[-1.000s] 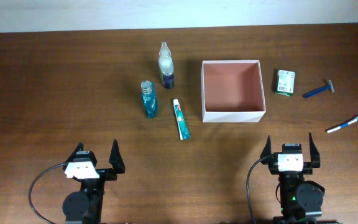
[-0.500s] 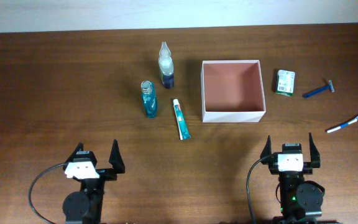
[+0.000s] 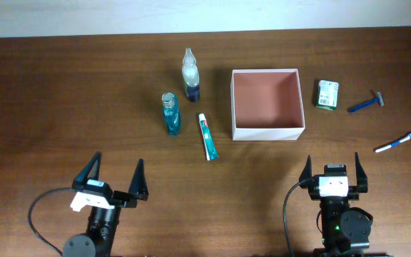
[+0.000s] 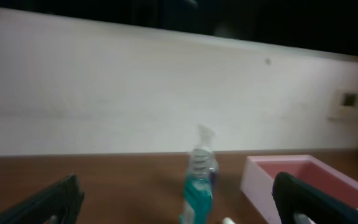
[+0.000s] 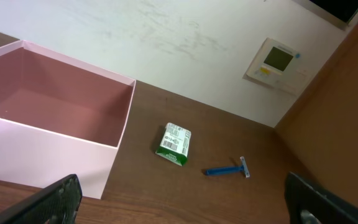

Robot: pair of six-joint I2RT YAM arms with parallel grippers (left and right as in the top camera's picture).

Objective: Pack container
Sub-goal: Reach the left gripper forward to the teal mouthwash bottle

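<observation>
Lying unpacked beside the empty container: bottles, toothpaste at nine o'clock; packet, razor, toothbrush at three. The left gripper and right gripper gape wide, holding nothing.

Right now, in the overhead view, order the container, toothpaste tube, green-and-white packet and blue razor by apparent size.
1. container
2. toothpaste tube
3. green-and-white packet and blue razor: too alike to rank.
</observation>
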